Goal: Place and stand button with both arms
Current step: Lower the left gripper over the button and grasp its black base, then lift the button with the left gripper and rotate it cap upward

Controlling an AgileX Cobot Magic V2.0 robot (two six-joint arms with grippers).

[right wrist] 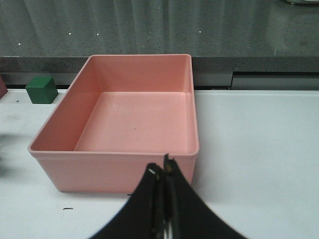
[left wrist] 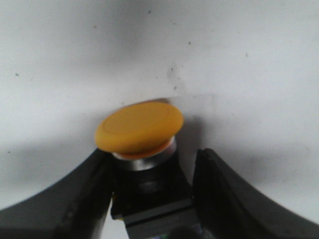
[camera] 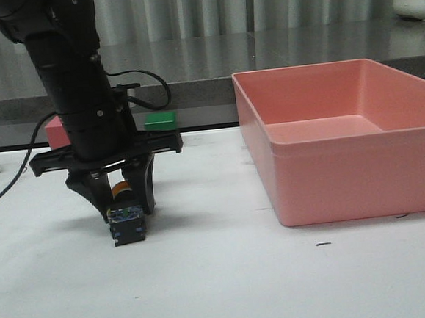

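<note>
Nearest the front edge of the white table (camera: 223,291), toward its left side, the left gripper (camera: 125,203) holds the button (camera: 126,223) by its black base, fingers closed around it. In the left wrist view the yellow cap (left wrist: 139,127) sticks out beyond the fingers (left wrist: 224,199) — the base looks to be touching the surface or hanging just above it, and the front view cannot settle which. The right gripper (right wrist: 164,199) is pressed closed and holds nothing, poised near the pink bin (right wrist: 119,164), which sits empty toward the right edge.

The step in hand appears to be picking the button up. The next move likely calls for a gentle lift with the grip kept closed, so the button can then be stood cap-up rather than tipping — the right arm may be needed to steady it.

Along the far edge sit a green cube (camera: 160,120) and a pink block (camera: 54,132). No writing or brand is legible anywhere.
</note>
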